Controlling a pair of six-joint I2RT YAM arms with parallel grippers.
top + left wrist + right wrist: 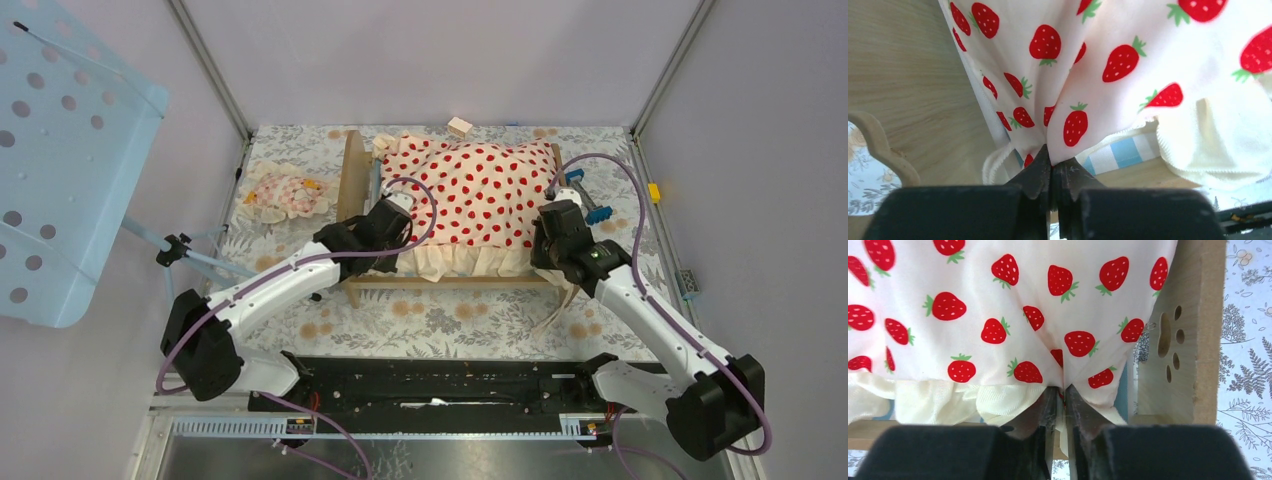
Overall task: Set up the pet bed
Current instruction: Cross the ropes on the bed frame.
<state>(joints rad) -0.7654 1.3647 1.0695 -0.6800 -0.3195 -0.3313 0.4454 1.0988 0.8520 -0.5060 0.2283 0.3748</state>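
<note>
Striped mattress (1120, 152) mostly under the strawberry blanket (1148, 100), only a sliver exposed; paw-print headboard (1198, 290) cropped at the top edge.

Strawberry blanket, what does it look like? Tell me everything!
The blanket is soft cream cloth printed with red strawberries, edged with a cream ruffle. It lies puffed and creased over the pet bed, hiding most of the striped mattress. The left jaws and right jaws each pinch its near edge, bunching folds there.

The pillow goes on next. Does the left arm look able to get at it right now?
Probably not yet: the left tool is shut on the blanket. Once freed, likely yes; the pillow lies uncovered left of the bed.
</note>
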